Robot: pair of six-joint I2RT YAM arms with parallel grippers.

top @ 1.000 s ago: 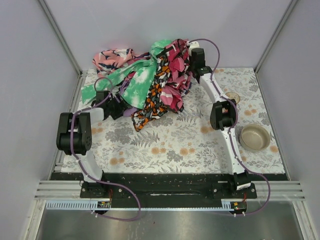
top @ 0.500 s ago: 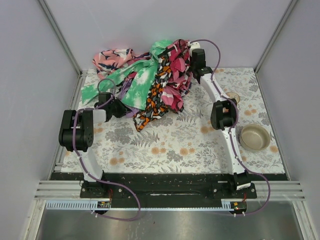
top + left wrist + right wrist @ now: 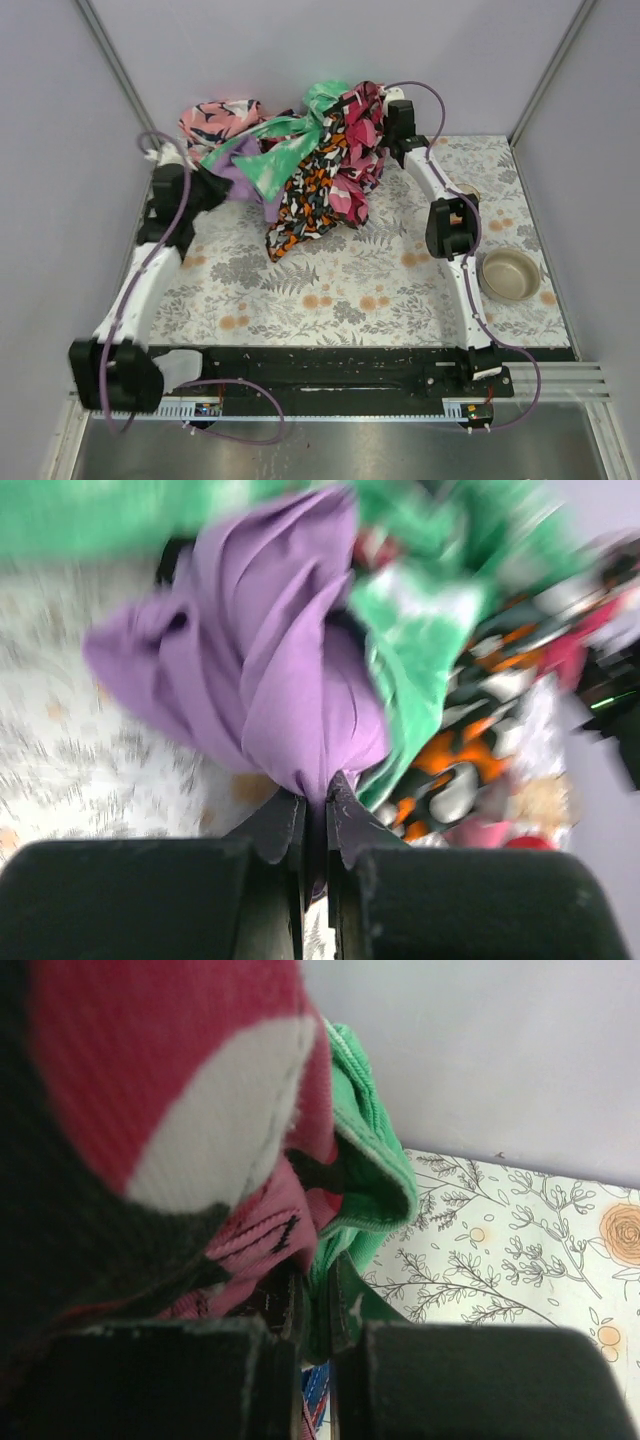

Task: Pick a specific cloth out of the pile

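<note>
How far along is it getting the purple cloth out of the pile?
Done: left gripper is shut on the purple cloth. In hand: right gripper clamps the green-white cloth in the pile. Left: purple cloth's far end sits under it, not yet free.

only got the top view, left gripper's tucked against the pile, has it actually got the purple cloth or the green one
Observer: The left wrist view shows the left gripper shut on a bunched fold of the purple cloth alone.
Operator: any green caught in there too
Observer: No. The green cloth hangs beside the purple one, outside the fingers.
Operator: and what's the right one pinching
Observer: The right gripper is shut on a green hem, with pink fabric draped over it.
</note>
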